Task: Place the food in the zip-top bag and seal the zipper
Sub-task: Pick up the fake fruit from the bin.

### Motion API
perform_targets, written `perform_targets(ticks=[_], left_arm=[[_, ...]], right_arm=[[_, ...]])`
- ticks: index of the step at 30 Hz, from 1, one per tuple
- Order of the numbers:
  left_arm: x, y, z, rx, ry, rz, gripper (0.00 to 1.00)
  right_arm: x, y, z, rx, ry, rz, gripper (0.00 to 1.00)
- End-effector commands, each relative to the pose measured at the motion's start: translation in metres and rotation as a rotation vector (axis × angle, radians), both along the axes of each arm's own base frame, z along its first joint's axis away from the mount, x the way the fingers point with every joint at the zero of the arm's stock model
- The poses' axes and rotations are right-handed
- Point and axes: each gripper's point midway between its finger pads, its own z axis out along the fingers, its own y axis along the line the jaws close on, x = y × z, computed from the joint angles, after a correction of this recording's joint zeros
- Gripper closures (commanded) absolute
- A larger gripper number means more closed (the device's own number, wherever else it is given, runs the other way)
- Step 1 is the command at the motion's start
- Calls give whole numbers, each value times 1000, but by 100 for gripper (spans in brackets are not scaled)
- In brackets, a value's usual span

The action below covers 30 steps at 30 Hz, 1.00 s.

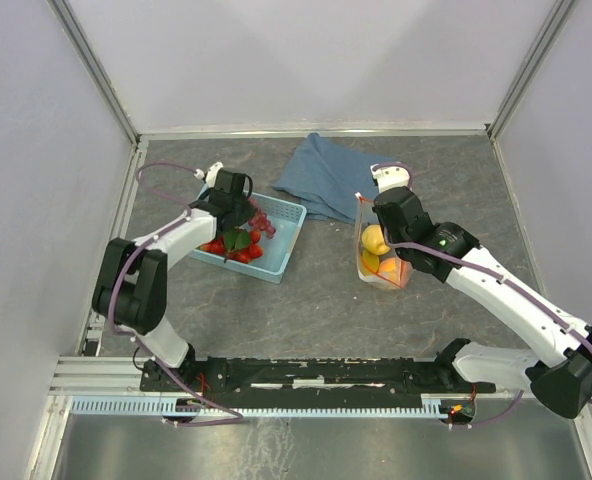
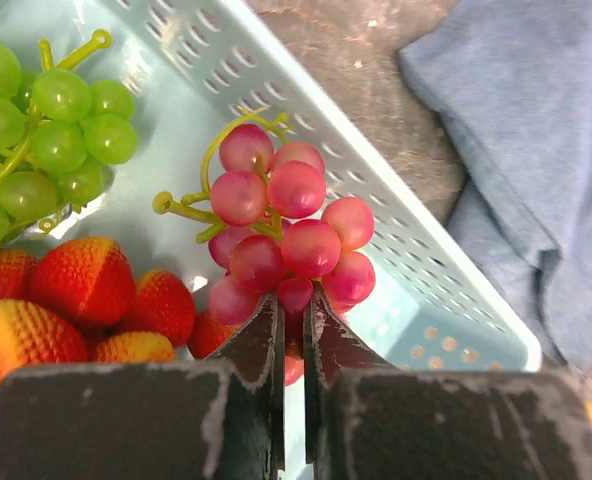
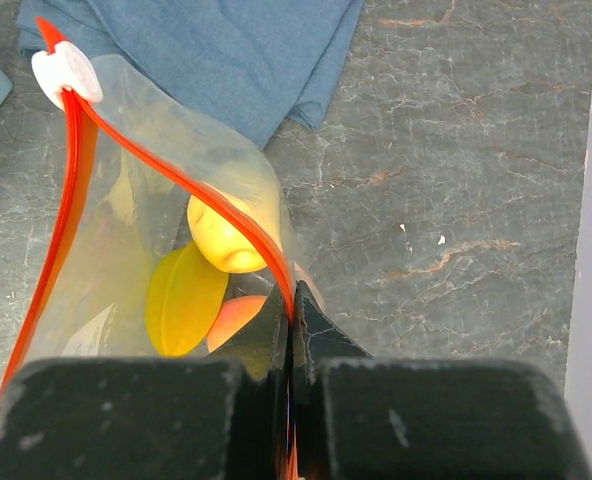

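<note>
My left gripper (image 2: 293,300) is shut on a bunch of pinkish-red grapes (image 2: 291,230) over the light blue basket (image 2: 396,225); it shows in the top view (image 1: 253,214) too. Green grapes (image 2: 51,140) and red strawberries (image 2: 86,280) lie in the basket. My right gripper (image 3: 292,312) is shut on the red-orange zipper strip (image 3: 176,175) of the clear zip-top bag (image 1: 379,255), holding its mouth open. A white slider (image 3: 66,75) sits at the strip's far end. Two yellow fruits (image 3: 181,300) and a peach lie inside the bag.
A folded blue cloth (image 1: 324,175) lies at the back between basket and bag; it also shows in the right wrist view (image 3: 216,50). The basket (image 1: 281,245) sits left of centre on the grey marbled table. Metal frame rails run along the table's sides.
</note>
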Motion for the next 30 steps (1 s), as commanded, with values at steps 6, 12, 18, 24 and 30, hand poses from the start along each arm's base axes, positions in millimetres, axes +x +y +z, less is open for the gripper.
perform_targets(ticks=[6,12,18,24,30], left_arm=[[-12,-9,90,-29,-246,-81,97],[-37,-29,143,-92,-380,-165,97],[-74,-70,194,-177,-540,-303,97],[-114,-113,237,-285,-693,-449,97],[-154,-155,266,-391,-830,-601,97]], right_arm=[[0,-6,25,55,-69,-39,99],[0,-2,26,80,-65,-37,98],[-1,1,27,103,-61,-34,99],[-1,8,25,129,-43,-18,99],[-2,14,26,158,-32,-2,99]])
